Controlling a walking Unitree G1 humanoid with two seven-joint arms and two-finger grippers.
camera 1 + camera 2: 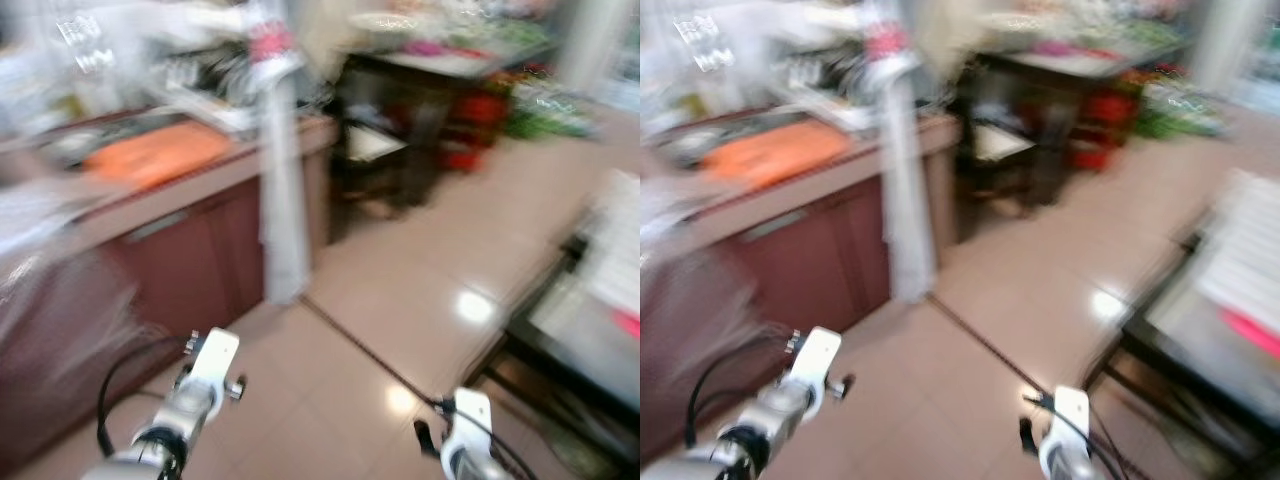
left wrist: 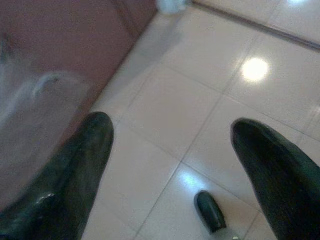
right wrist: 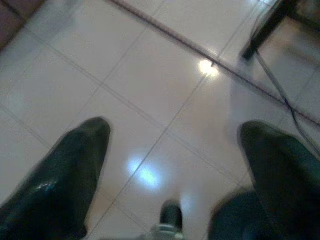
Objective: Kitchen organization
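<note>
**Both arms low over the tiled floor, nothing in either gripper**

- Left gripper [image 2: 170, 135]: fingers spread wide apart, empty, pointing down at the tiled floor [image 1: 400, 300] just beside the foot of the counter cabinet [image 1: 190, 260]. In the head views the left arm [image 1: 195, 390] reaches forward, low, in front of that cabinet.
- Right gripper [image 3: 172, 132]: fingers likewise parted and empty, over bare tile farther from the cabinet, near the leg of a dark table [image 1: 570, 340]. The right arm [image 1: 465, 430] is held low.
- Counter cabinet: reddish-brown doors; an orange object [image 1: 155, 152] lies on its top, blurred. A white cloth [image 1: 280, 190] hangs down the cabinet's end corner.
- Beyond the cabinet: a dark stand [image 1: 440, 90] with red and green items, too blurred to name.
- Head views smeared by motion.
</note>
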